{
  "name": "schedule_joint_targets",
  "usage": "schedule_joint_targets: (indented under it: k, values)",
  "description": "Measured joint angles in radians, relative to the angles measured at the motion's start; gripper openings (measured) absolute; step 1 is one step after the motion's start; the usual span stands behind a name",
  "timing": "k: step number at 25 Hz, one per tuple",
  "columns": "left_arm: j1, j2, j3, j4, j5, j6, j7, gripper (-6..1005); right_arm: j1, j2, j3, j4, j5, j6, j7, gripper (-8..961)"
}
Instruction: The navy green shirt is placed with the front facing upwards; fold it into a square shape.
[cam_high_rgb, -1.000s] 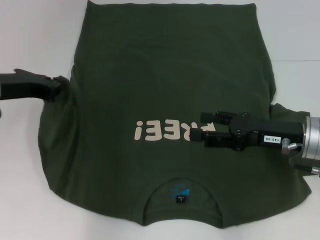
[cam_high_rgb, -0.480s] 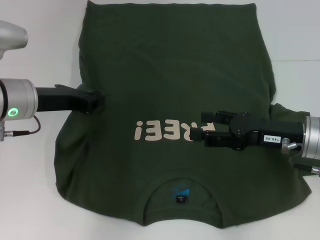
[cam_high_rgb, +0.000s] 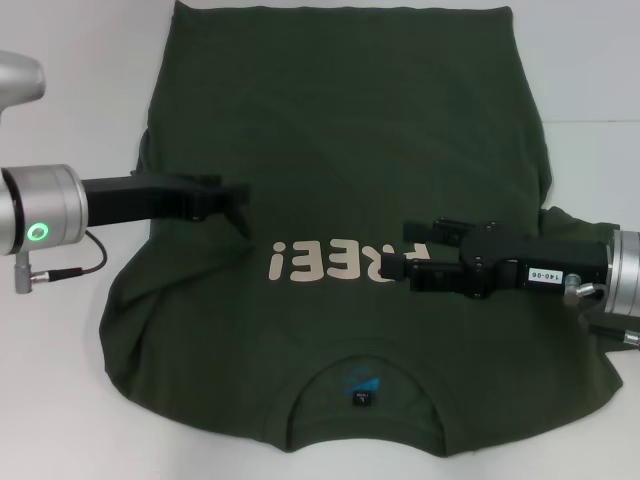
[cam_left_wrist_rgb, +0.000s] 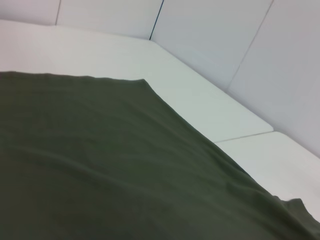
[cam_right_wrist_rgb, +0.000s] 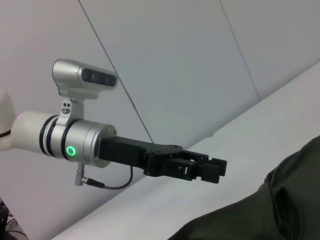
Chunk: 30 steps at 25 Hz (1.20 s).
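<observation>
The navy green shirt (cam_high_rgb: 340, 140) is showing a uniform dark olive green, with cream "FREE!" lettering (cam_high_rgb: 330, 262) printed across the chest. Below the lettering, inside the collar, a small blue mark (cam_high_rgb: 358, 380) is sitting just above a dark tag (cam_high_rgb: 361, 398). The table (cam_high_rgb: 70, 90) around the shirt is appearing plain white. The left gripper (cam_high_rgb: 238, 205) and right gripper (cam_high_rgb: 395, 265) are both showing matt black, each on a silver wrist; a green ring light (cam_high_rgb: 38, 232) is glowing on the left wrist.
</observation>
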Motion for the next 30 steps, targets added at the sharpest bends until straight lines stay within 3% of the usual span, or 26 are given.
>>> schedule_joint_targets:
  k: [7,18,30]
  values:
    - [0.058,0.000,-0.001,-0.015,-0.010,-0.104,0.089,516,0.001,-0.007,0.002,-0.002,0.004,-0.001,0.015,888]
    - [0.075,-0.001,0.001,-0.152,0.000,-0.294,0.214,911,0.002,-0.012,0.001,-0.002,0.014,-0.008,0.064,885]
    - [0.063,0.001,0.021,-0.222,0.001,-0.384,0.318,911,0.005,-0.010,-0.003,-0.002,0.014,-0.010,0.081,881]
